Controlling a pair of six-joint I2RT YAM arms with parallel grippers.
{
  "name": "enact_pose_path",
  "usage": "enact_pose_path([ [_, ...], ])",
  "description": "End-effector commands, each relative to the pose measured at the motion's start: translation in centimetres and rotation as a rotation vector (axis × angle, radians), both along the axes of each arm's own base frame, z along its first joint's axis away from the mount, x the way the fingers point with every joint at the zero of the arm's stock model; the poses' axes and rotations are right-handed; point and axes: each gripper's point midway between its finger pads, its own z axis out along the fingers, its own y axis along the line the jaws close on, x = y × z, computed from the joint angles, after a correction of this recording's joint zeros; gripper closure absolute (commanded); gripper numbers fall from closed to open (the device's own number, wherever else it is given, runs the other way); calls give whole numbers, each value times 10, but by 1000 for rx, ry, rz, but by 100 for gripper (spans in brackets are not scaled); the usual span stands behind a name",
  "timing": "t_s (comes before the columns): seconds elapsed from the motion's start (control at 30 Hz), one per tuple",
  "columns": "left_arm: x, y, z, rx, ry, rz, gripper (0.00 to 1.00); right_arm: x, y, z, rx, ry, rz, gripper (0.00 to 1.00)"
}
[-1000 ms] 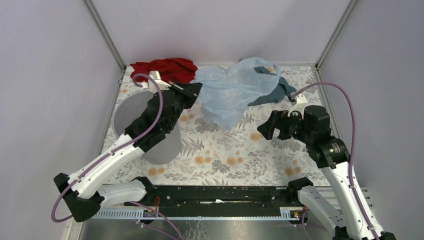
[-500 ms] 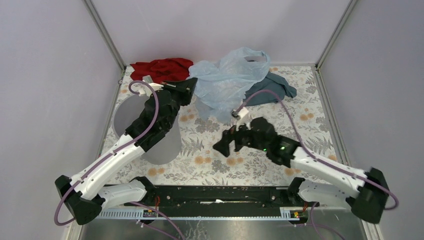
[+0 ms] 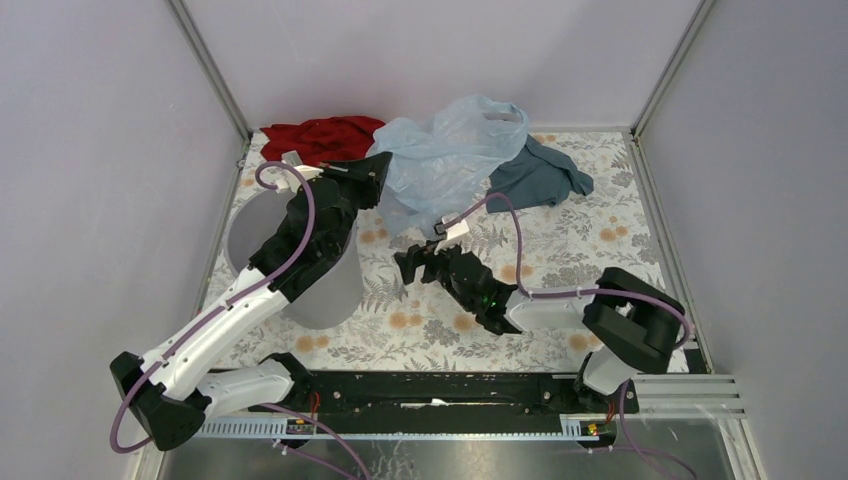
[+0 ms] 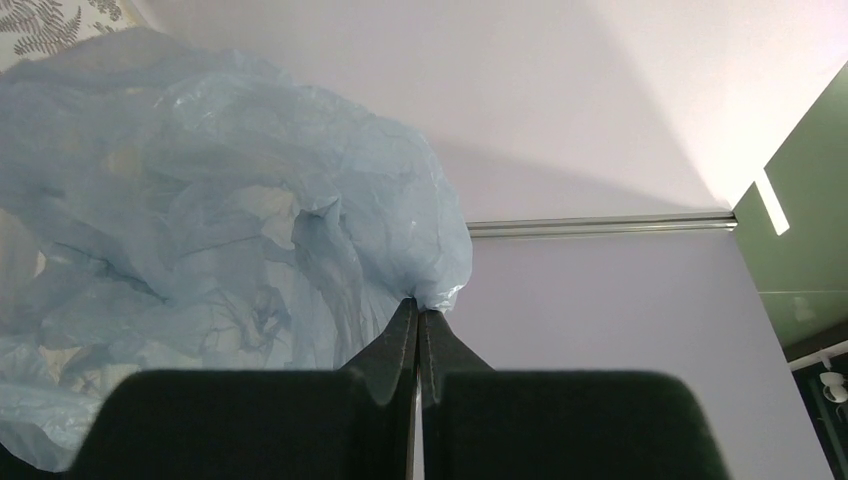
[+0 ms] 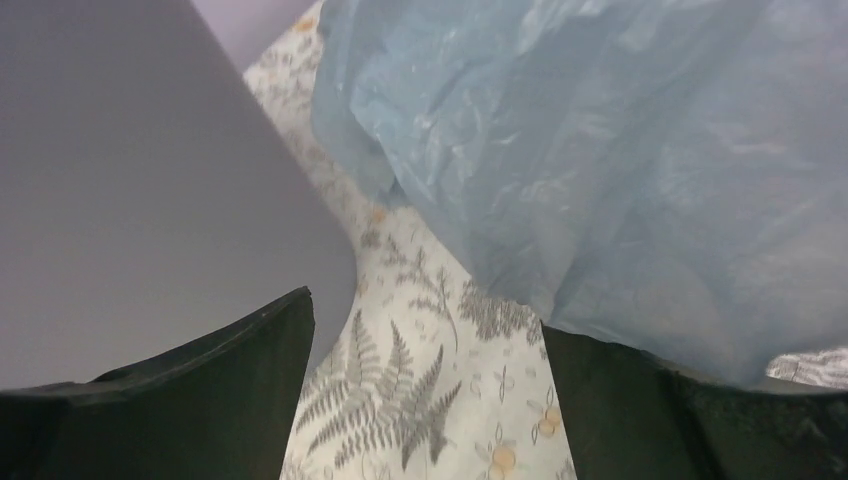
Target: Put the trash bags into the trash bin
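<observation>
The pale blue trash bag (image 3: 450, 155) hangs lifted at the back middle, its lower part trailing on the table. My left gripper (image 3: 378, 172) is shut on an edge of the bag (image 4: 300, 200), above the far side of the grey trash bin (image 3: 320, 290). The bin stands at the left, mostly under my left arm. My right gripper (image 3: 408, 267) is open and empty, low over the table just right of the bin, below the bag's hanging bottom (image 5: 600, 180). The bin wall (image 5: 120, 200) fills the left of the right wrist view.
A red cloth (image 3: 320, 138) lies at the back left corner. A teal-blue cloth (image 3: 540, 175) lies at the back right, partly under the bag. The floral table cover (image 3: 560, 250) spreads to the right. Purple walls close in on three sides.
My right arm swung left and down from the right side to beside the bin, gripper open. My left gripper held the bag at much the same height and the bag bunched up toward the back.
</observation>
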Motion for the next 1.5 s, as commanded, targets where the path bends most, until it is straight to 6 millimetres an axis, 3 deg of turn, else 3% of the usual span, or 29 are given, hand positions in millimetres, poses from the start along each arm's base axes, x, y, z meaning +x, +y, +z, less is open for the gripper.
enact_pose_path([
  [0.0, -6, 6, 38, -118, -74, -8, 100, 25, 2, 81, 239, -233, -151, 10],
  [0.1, -6, 4, 40, -125, -77, -16, 100, 25, 1, 84, 281, -252, -167, 9],
  [0.23, -7, 2, 41, -145, -80, -26, 100, 22, 15, 89, 357, -269, -108, 3],
  [0.33, -7, -1, 41, -158, -76, -45, 100, 31, 16, 87, 367, -245, -161, 0],
  [0.47, -7, -8, 38, -187, -68, -76, 100, 43, 10, 99, 422, -267, -250, 0],
  [0.53, -8, -12, 37, -203, -64, -93, 100, 49, 7, 109, 461, -281, -297, 6],
  [0.63, -9, -15, 32, -212, -51, -109, 100, 50, 3, 129, 540, -346, -321, 27],
  [0.7, -11, -14, 30, -214, -48, -114, 100, 51, -3, 140, 597, -360, -346, 28],
  [0.8, -13, -15, 31, -223, -50, -124, 100, 57, -7, 149, 592, -367, -394, 18],
  [0.87, -13, -16, 30, -223, -47, -130, 100, 62, -9, 153, 601, -361, -425, 18],
  [0.97, -13, -18, 26, -232, -36, -139, 100, 65, -10, 160, 631, -351, -438, 26],
  [1.0, -13, -19, 26, -236, -36, -143, 100, 67, -12, 162, 637, -347, -452, 34],
  [1.07, -13, -20, 28, -242, -39, -151, 100, 71, -17, 163, 627, -349, -481, 51],
  [1.17, -14, -18, 32, -236, -45, -144, 100, 73, -30, 160, 595, -360, -509, 88],
  [1.2, -13, -16, 33, -230, -50, -133, 100, 73, -36, 158, 574, -364, -520, 94],
  [1.37, -9, 5, 39, -175, -75, -39, 100, 40, -48, 133, 365, -397, -344, 100],
  [1.4, -8, 10, 41, -163, -87, -16, 100, 30, -51, 114, 294, -377, -285, 100],
  [1.47, -5, 21, 36, -107, -76, 34, 100, 10, -53, 93, 195, -328, -170, 100],
])
